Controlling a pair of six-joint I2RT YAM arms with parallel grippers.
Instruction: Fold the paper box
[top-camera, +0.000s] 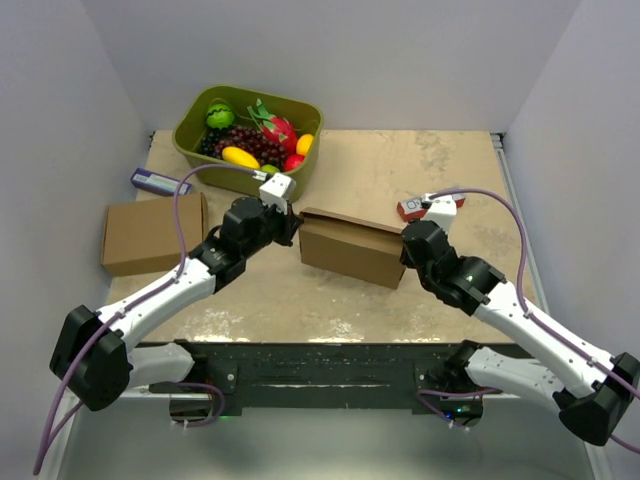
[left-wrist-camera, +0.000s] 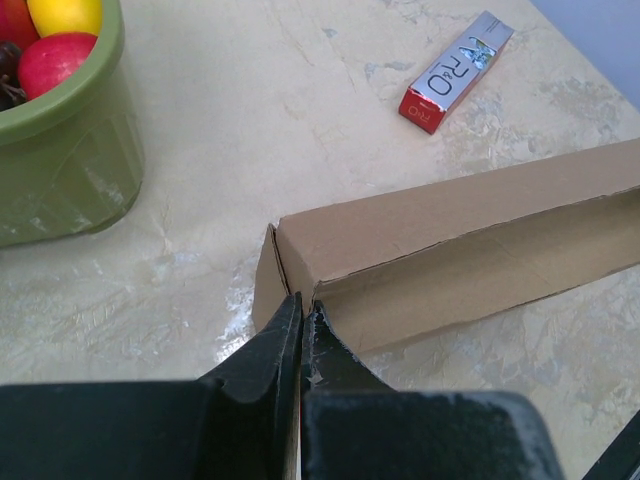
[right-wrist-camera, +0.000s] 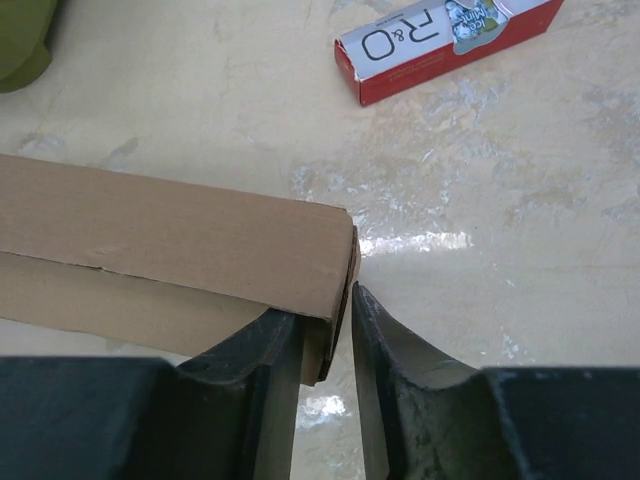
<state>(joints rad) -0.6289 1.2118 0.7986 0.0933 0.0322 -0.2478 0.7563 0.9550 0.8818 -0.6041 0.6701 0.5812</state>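
The paper box (top-camera: 345, 245) is a brown cardboard mailer standing on the table's middle, its lid folded down. My left gripper (top-camera: 293, 222) is at its left end, my right gripper (top-camera: 405, 245) at its right end. In the left wrist view the box (left-wrist-camera: 450, 240) runs off to the right, and the left gripper (left-wrist-camera: 303, 305) is shut on a thin cardboard edge at its near left corner. In the right wrist view the right gripper (right-wrist-camera: 325, 330) is partly open across the box's (right-wrist-camera: 180, 240) right end wall, one finger inside and one outside.
Another plain brown box (top-camera: 152, 232) lies at the left. A green tub (top-camera: 248, 130) of fruit stands at the back left, also in the left wrist view (left-wrist-camera: 60, 170). A red-and-silver carton (top-camera: 425, 206) lies behind the right gripper. A small purple box (top-camera: 160, 181) lies by the tub.
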